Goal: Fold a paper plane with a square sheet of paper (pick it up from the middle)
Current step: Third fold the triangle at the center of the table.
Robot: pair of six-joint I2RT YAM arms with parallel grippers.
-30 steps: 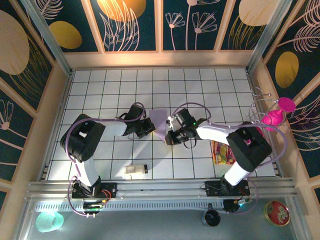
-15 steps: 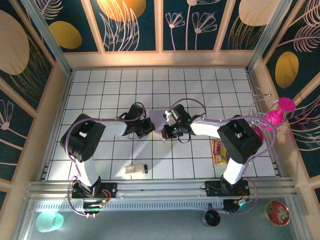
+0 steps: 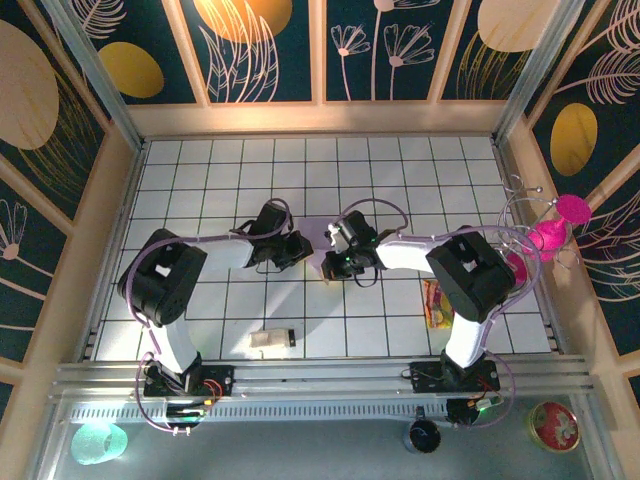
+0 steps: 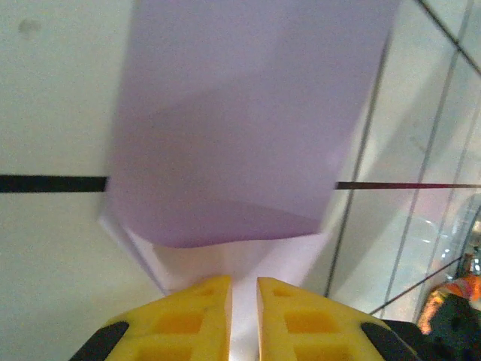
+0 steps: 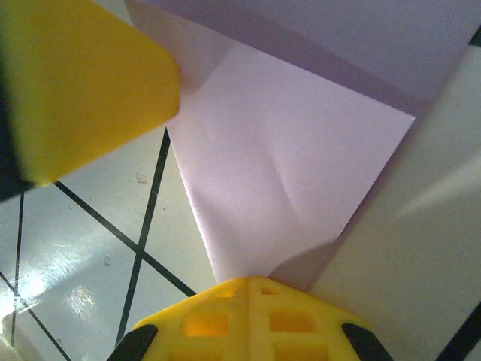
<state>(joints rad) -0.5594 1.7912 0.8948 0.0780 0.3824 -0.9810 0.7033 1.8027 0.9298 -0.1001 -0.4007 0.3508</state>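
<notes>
The square sheet of paper [image 3: 318, 238], pale lilac and partly folded, sits at mid-table between both grippers. In the left wrist view a raised flap of the paper [image 4: 240, 113] stands over a flat layer that runs into the narrow gap of my left gripper [image 4: 244, 282], which is nearly closed on it. The left gripper [image 3: 303, 248] is at the sheet's left edge. My right gripper [image 3: 326, 262] is at its right edge. In the right wrist view a corner of the paper [image 5: 293, 165] tapers into my right gripper [image 5: 248, 280], whose fingers meet. The left gripper's yellow finger [image 5: 83, 83] is close by.
A small white block with a black end [image 3: 270, 340] lies near the front edge. A red-yellow snack packet [image 3: 440, 305] lies just left of the right arm and appears as the packet [image 4: 451, 297] in the left wrist view. Wooden walls [image 3: 115, 230] ring the tiled table.
My right gripper has swung left and slightly away, closing in on the paper beside the left gripper. The left gripper has barely moved.
</notes>
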